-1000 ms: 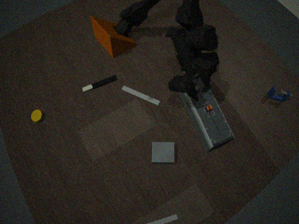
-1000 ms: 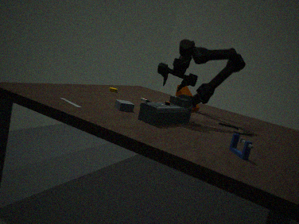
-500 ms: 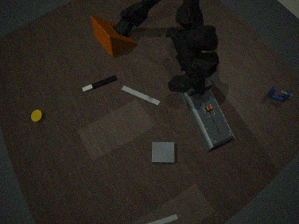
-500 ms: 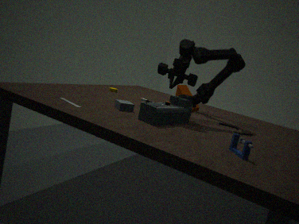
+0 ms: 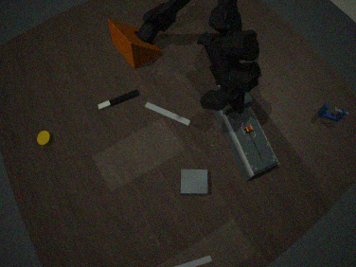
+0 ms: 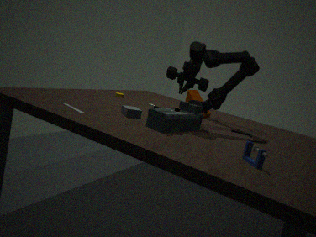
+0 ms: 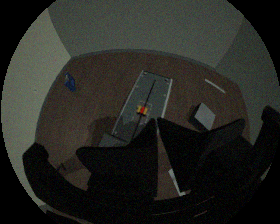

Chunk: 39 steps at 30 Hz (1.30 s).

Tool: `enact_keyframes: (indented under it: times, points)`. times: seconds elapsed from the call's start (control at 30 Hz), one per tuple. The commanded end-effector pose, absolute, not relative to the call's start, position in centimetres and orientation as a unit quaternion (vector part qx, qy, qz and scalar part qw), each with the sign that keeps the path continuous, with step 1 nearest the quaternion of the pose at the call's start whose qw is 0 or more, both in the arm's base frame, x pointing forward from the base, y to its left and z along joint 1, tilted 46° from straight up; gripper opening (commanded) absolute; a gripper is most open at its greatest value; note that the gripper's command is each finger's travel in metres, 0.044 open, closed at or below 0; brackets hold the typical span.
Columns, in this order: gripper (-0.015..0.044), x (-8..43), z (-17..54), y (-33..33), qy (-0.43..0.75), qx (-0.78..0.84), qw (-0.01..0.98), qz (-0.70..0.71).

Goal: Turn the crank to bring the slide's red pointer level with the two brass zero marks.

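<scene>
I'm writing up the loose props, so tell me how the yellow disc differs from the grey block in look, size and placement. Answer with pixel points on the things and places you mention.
The flat yellow round disc (image 5: 44, 137) (image 6: 119, 94) has a circular outline, whereas the light grey rectangular block (image 5: 194, 182) (image 6: 131, 112) (image 7: 204, 117) has straight edges and corners. The disc is the smaller from above; the block covers more tabletop. The block lies nearer the crank machine's long dark grey housing (image 5: 254, 148) (image 6: 174, 121) (image 7: 156, 95), the disc much farther off. Both rest on the brown table.
</scene>
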<state>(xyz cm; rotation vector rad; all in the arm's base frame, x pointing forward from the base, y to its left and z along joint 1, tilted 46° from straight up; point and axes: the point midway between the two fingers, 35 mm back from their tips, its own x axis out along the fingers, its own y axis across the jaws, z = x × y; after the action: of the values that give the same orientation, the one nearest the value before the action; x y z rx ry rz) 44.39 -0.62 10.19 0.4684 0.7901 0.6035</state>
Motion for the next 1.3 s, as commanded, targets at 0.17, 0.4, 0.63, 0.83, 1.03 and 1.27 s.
enact_keyframes:
  times: [0.17, 0.4, 0.63, 0.83, 1.03, 1.27]
  points:
    - [0.021, 44.39, 10.19, -0.63, 0.375, 0.223, 0.853, 0.287]
    - [0.0394, 44.39, 10.19, -0.63, 0.375, 0.223, 0.853, 0.287]
    - [0.0335, 44.39, 10.19, -0.63, 0.375, 0.223, 0.853, 0.287]
    - [0.0177, 44.39, 10.19, -0.63, 0.375, 0.223, 0.853, 0.287]
    - [0.002, 44.39, 10.19, -0.63, 0.375, 0.223, 0.853, 0.287]
    - [0.0, 44.39, 10.19, -0.63, 0.375, 0.223, 0.853, 0.287]
